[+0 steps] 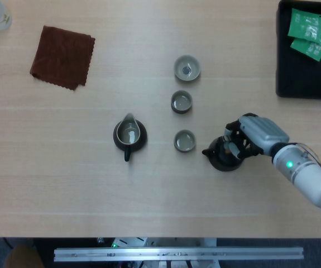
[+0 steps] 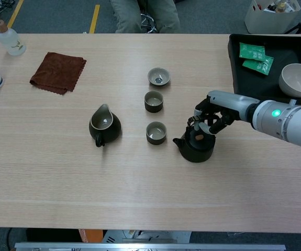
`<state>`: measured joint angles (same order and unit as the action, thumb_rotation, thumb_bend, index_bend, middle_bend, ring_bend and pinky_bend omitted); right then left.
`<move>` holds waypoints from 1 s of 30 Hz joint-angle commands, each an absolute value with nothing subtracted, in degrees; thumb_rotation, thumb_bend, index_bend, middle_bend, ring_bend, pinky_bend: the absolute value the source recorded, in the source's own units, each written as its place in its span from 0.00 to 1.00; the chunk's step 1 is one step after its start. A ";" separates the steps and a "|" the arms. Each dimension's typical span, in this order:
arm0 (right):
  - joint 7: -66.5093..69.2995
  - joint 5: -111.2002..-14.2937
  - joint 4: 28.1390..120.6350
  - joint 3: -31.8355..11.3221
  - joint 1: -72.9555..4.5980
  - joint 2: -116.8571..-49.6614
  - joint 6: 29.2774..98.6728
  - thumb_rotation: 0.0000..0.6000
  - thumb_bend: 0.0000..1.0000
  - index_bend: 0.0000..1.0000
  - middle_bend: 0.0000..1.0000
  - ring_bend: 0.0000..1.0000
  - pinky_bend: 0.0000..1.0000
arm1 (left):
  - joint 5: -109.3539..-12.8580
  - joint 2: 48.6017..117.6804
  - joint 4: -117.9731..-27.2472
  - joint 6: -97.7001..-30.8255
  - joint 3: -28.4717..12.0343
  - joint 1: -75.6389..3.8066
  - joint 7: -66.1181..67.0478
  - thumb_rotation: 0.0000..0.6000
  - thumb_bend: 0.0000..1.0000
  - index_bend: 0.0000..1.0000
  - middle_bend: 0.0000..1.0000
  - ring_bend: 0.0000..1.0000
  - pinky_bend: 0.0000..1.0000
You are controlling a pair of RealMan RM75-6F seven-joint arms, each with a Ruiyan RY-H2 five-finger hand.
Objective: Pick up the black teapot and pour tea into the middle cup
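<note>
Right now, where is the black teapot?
In the head view the black teapot stands right of centre on the table, beside the nearest cup, under the right hand.

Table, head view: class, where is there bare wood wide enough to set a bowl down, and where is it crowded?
Free: the stretch between the brown cloth and the far cup, and the near strip in front of the pitcher. Crowded: the middle cup, near cup, black teapot and right hand sit close together.

no legible text, labels or numbers
</note>
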<state>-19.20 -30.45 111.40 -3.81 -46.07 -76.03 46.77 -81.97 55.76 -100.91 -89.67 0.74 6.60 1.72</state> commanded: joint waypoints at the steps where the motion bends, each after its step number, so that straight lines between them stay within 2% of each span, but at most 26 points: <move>1: -18.94 -30.54 111.19 -3.44 -46.33 -76.25 47.13 1.00 0.23 0.60 0.61 0.52 0.10 | -81.96 55.76 -100.91 -89.64 0.75 6.59 1.73 1.00 0.36 0.18 0.11 0.09 0.12; 4: -18.32 -30.43 111.08 -3.18 -46.55 -76.35 47.06 1.00 0.12 0.61 0.61 0.53 0.10 | -81.89 55.75 -100.90 -89.59 0.75 6.59 1.75 1.00 0.36 0.18 0.11 0.09 0.12; 8: -17.43 -30.48 110.99 -3.04 -46.82 -76.12 46.76 1.00 0.06 0.62 0.62 0.53 0.10 | -81.88 55.73 -100.87 -89.56 0.74 6.58 1.70 1.00 0.36 0.18 0.11 0.09 0.12; 15: -17.60 -30.23 110.85 -2.14 -48.10 -75.42 46.10 0.98 0.05 0.63 0.62 0.53 0.10 | -81.82 55.78 -100.88 -89.40 0.70 6.48 1.84 1.00 0.36 0.18 0.11 0.09 0.12; 24: -15.50 -32.03 110.93 -2.01 -48.11 -75.02 45.52 0.79 0.00 0.63 0.62 0.53 0.10 | -81.72 55.78 -100.99 -89.17 0.64 6.31 2.01 1.00 0.36 0.18 0.11 0.09 0.12; 30: -14.68 -32.93 110.51 -1.57 -48.26 -74.86 45.01 0.74 0.00 0.63 0.62 0.53 0.10 | -81.60 55.74 -101.04 -89.07 0.68 6.31 2.12 1.00 0.36 0.18 0.11 0.09 0.12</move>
